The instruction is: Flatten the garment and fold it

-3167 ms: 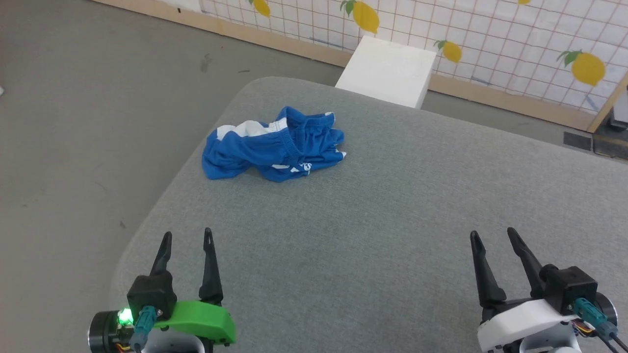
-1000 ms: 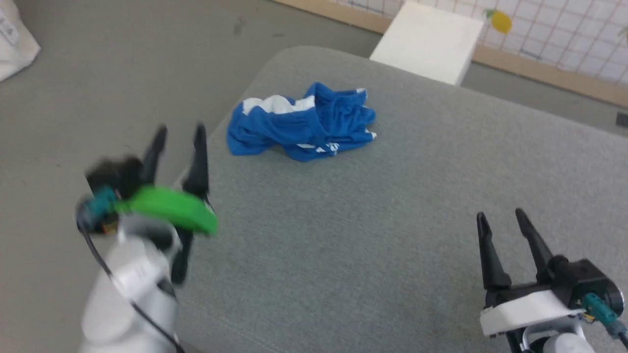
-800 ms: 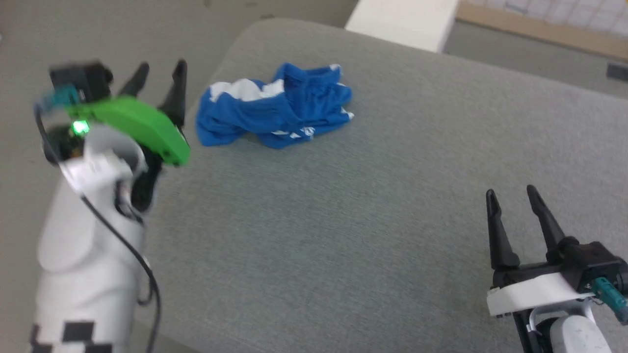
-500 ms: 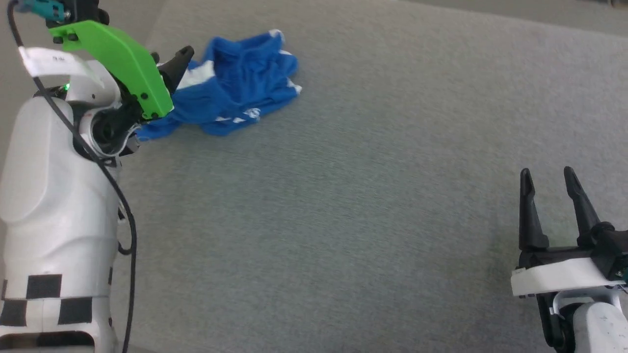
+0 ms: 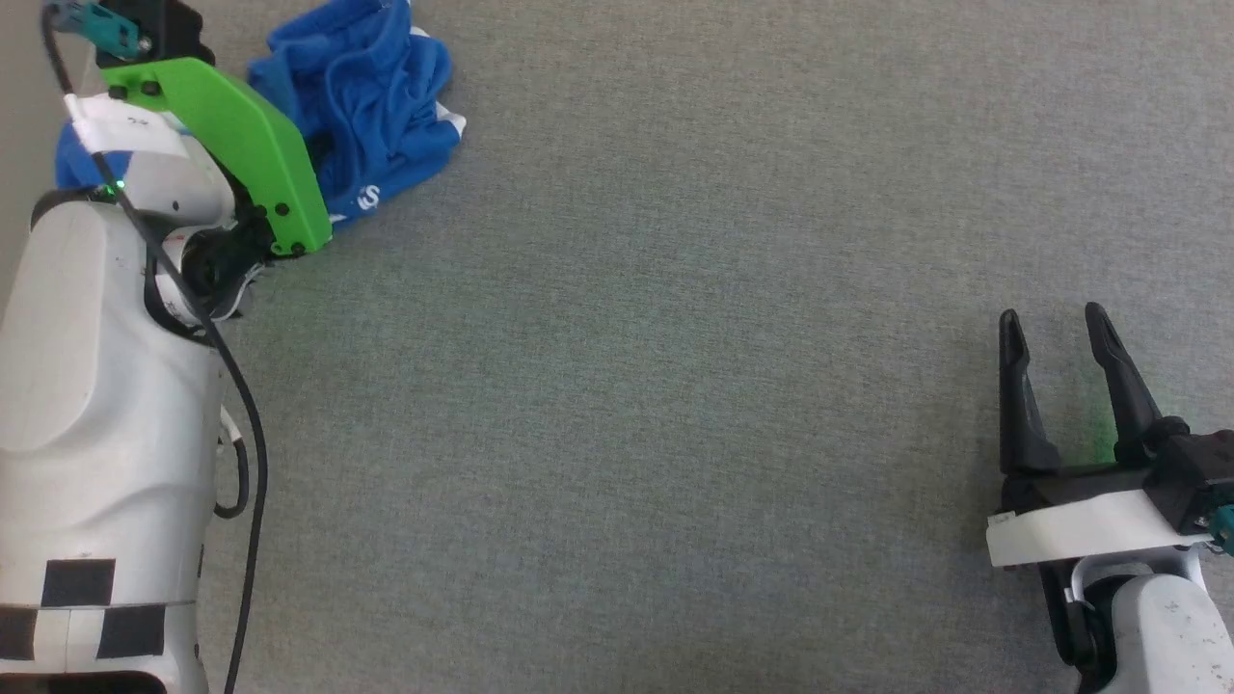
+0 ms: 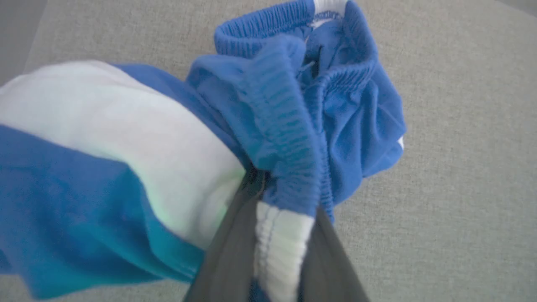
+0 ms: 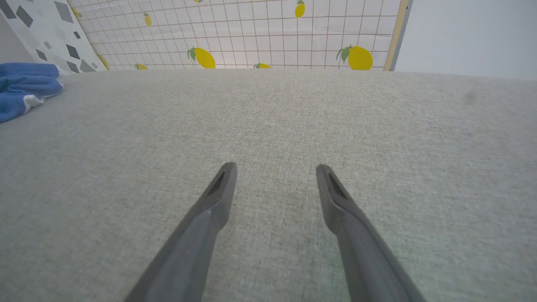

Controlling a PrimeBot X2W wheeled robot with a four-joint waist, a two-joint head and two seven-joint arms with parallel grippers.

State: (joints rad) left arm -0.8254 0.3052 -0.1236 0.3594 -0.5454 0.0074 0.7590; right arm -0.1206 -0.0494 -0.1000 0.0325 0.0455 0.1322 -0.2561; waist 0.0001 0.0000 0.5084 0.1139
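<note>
Head view: your left hand [image 5: 318, 149] sits mostly behind its green wrist bracket [image 5: 231, 125], fingers buried in the garment [image 5: 376, 77], so you can't read the grip from here. The garment is a crumpled blue heap on the grey bench [image 5: 675, 386], right at that hand and just beyond it, with a bit of white trim on its right edge. Your right hand [image 5: 1051, 316] is well apart from the heap, off to the right and nearer the robot, fingers spread with nothing between them, over bare bench. Left wrist view: left hand [image 6: 285, 201] is clamped on the garment [image 6: 356, 117]. A white stretch of the gathered waistband [image 6: 281, 138] is pinched between the two fingers [image 6: 226, 260], and the blue part of it runs up and away from the tips. A broad white stripe [image 6: 105, 126] lies to the hand's left; the rest of the blue fabric bunches ahead and to the right, resting on the bench [image 6: 461, 188]. Right wrist view: right hand [image 7: 276, 167] is spread wide and empty, fingers low over the bench [image 7: 268, 117]; you can't tell if they touch it. The garment [image 7: 25, 84] shows as a blue-and-white edge far to that hand's left. A tiled wall [image 7: 251, 25] with lemon print stands beyond the bench, ahead of the hand.
</note>
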